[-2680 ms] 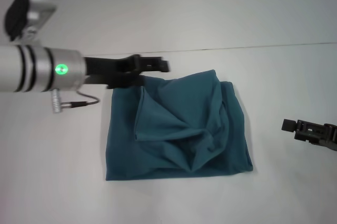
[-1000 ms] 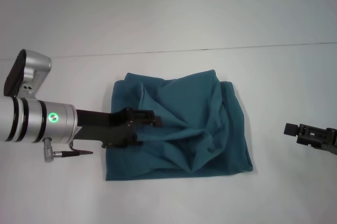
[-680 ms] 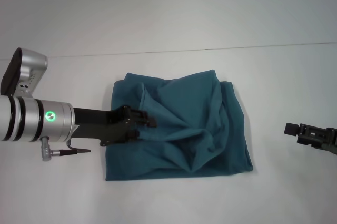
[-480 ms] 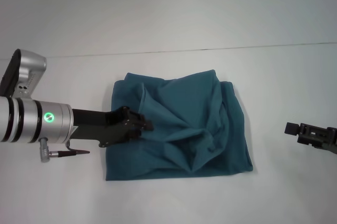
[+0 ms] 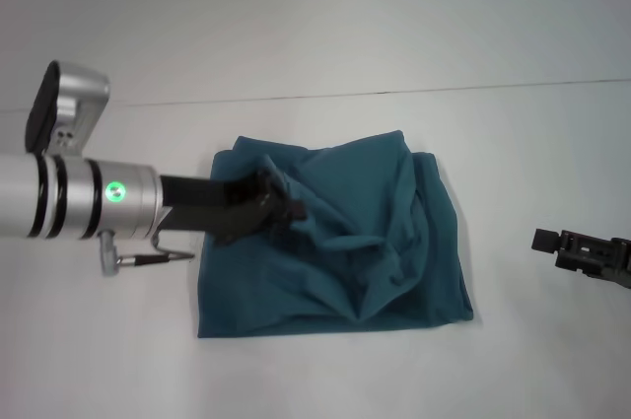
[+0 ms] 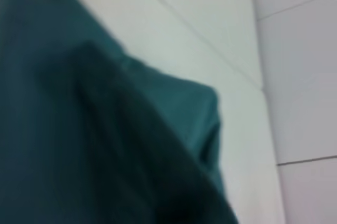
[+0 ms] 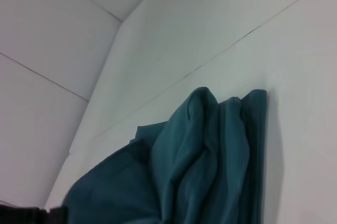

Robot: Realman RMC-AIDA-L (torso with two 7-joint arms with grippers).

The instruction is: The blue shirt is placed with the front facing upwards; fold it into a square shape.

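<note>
The left gripper (image 5: 288,206), a black claw on a silver arm with a green light, reaches in from the robot's left and sits on the upper left part of the blue shirt (image 5: 365,242), a teal cotton T-shirt lying in a rumpled, roughly square bundle. Its fingertips are sunk among the cloth folds, and they are nearly closed. The left wrist view shows a dark ridge of teal cloth (image 6: 105,145) pressed close to the camera, with white table beyond.

Outward from the gripper, creases fan across the shirt toward its far side, where a doubled edge runs down the bundle. No print or collar shows. The shirt rests on a plain white table (image 5: 325,370), its near edge fairly straight.

Well away on the robot's right, the right gripper (image 5: 545,240) hangs idle above the bare table, apart from the shirt; whether its fingers are open or closed cannot be made out.

The likely risk: if the left gripper catches only the top layer, pulling may drag the layers apart and undo the fold. The raised wrinkles may also get trapped, leaving a lumpy, uneven square.
</note>
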